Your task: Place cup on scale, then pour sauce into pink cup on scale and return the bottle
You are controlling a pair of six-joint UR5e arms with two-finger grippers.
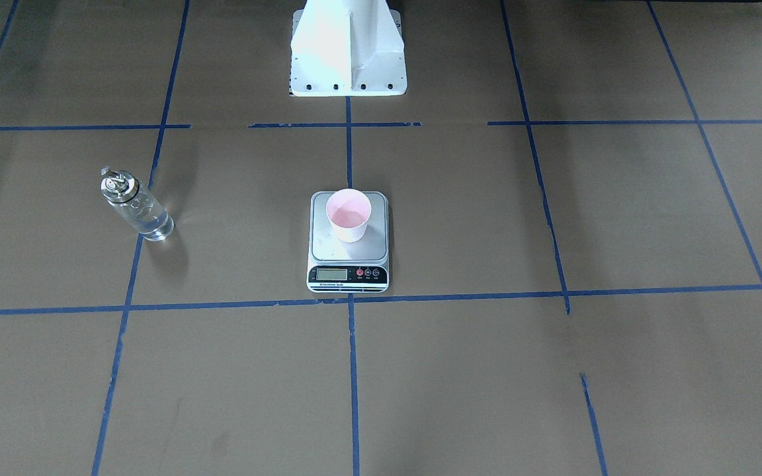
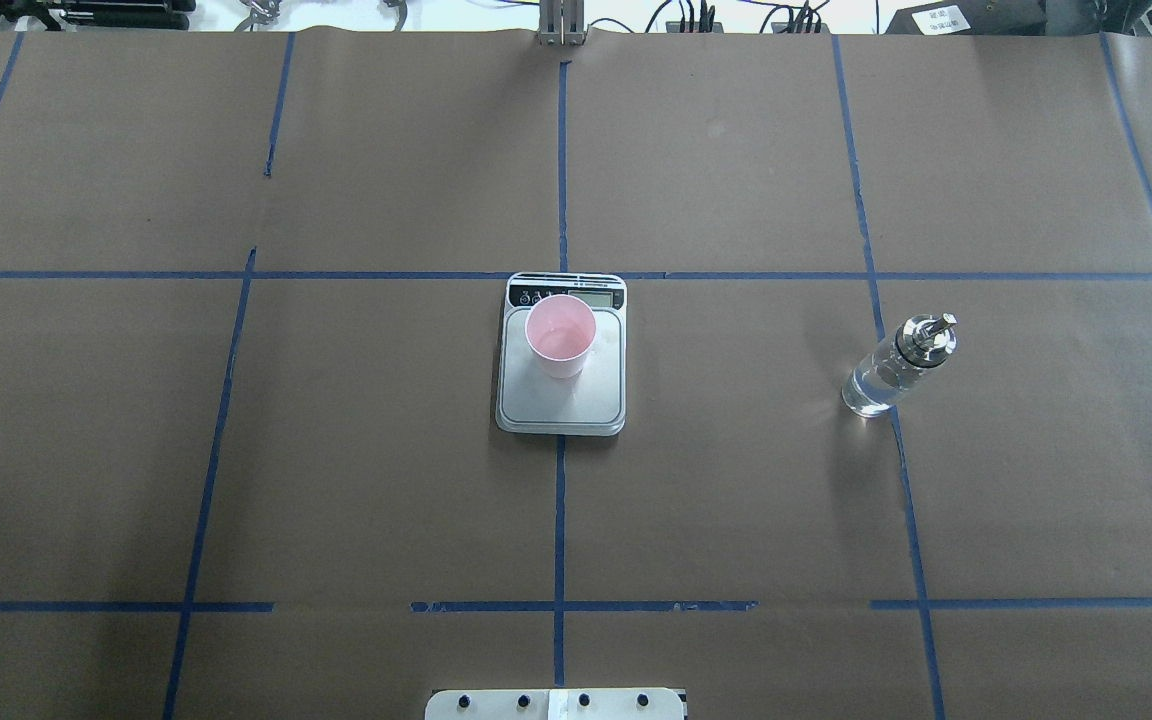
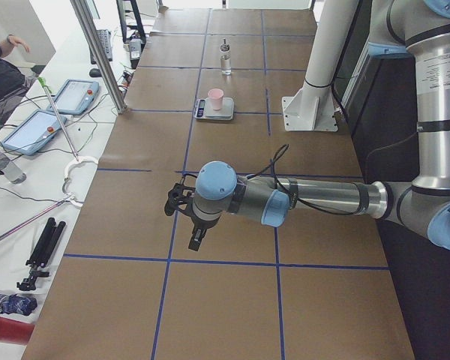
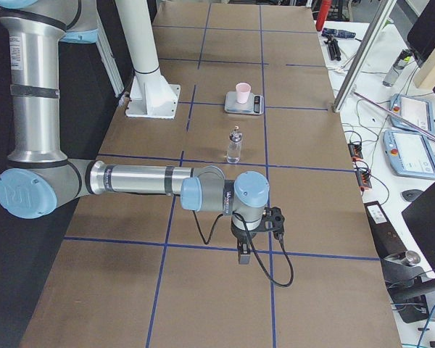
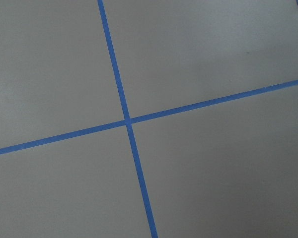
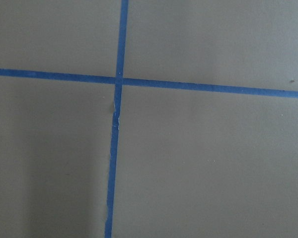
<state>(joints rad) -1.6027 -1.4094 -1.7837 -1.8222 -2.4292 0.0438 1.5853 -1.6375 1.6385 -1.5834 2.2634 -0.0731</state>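
You'll find the pink cup [image 2: 560,336] upright on the kitchen scale [image 2: 561,405], near the middle of its plate, mid-bench [image 2: 336,450]. Well apart to the right stands the glass bottle [image 2: 896,367] (silver pour-spout cap [image 2: 926,335] on, clear liquid [image 2: 871,392] inside), its base on a blue tape line [image 2: 911,520].

No legible text, even on scale [image 1: 348,274].

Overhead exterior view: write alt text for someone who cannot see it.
A pink cup stands on a silver scale at the centre of a brown table gridded with blue tape. A clear glass bottle with a silver spout stands to the right, apart from the scale.
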